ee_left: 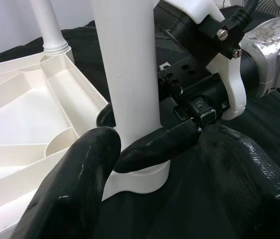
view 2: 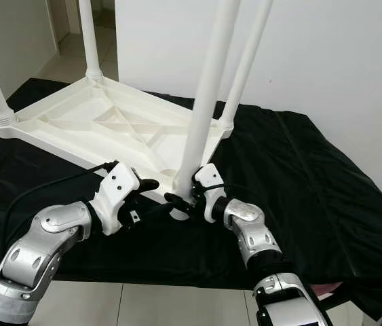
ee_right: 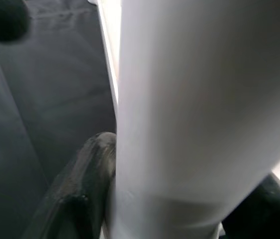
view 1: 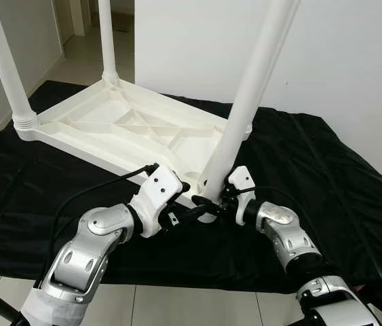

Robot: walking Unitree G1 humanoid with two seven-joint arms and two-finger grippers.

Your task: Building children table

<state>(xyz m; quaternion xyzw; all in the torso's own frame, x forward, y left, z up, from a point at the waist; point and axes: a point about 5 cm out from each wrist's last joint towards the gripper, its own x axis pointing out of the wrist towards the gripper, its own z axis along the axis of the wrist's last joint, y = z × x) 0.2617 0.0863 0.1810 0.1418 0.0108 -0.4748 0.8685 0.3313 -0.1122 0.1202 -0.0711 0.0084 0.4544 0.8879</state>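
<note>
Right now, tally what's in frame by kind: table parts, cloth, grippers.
White table legs: 4, three already standing in corners and the near leg held by the right gripper
White tabletop, upside down: 1
Black cloth under it: 1
Grippers: 2, left gripper and right gripper, both at the near leg's base
Total: 8
</note>
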